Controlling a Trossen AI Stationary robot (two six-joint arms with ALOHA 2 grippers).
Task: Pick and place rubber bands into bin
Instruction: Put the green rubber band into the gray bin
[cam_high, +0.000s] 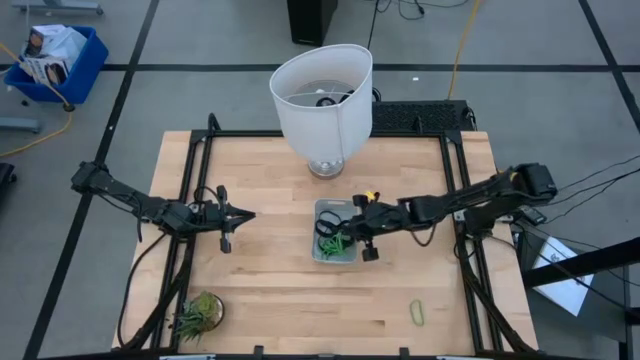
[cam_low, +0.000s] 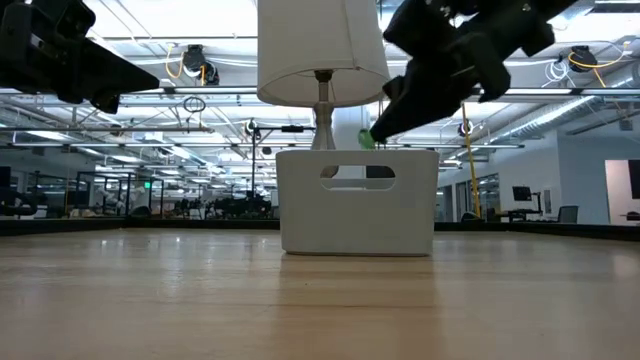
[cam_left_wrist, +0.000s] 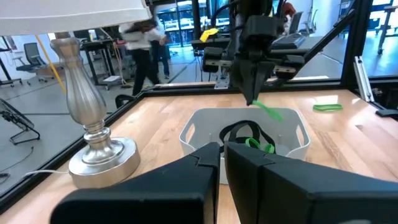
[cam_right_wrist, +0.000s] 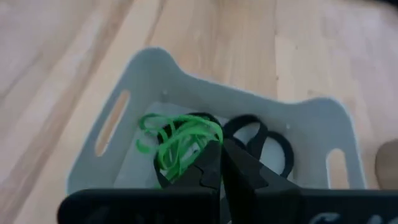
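Observation:
The pale bin (cam_high: 336, 259) stands on the table in front of the lamp. It holds dark and light-green rubber bands (cam_right_wrist: 180, 140), which also show in the left wrist view (cam_left_wrist: 252, 138). My right gripper (cam_high: 348, 222) hovers over the bin, shut on a light-green rubber band (cam_left_wrist: 271, 112). Another light-green band (cam_high: 417, 312) lies flat on the table near the front right, and it also shows in the left wrist view (cam_left_wrist: 328, 107). My left gripper (cam_high: 243, 214) is shut and empty above the table, left of the bin. My right gripper pinches one end of the light-green band (cam_left_wrist: 259, 104) between its two fingertips (cam_left_wrist: 250, 93), which point down from above. The rest of the band sticks out slanting below the tips. It hangs clear above the bin's inside.
A lamp with a white shade (cam_high: 322, 95) and a metal foot (cam_left_wrist: 102, 158) stands just behind the bin. A small spiky green plant (cam_high: 200, 312) sits at the front left corner. Bare wood lies between my left gripper and the bin. People show in the room beyond.

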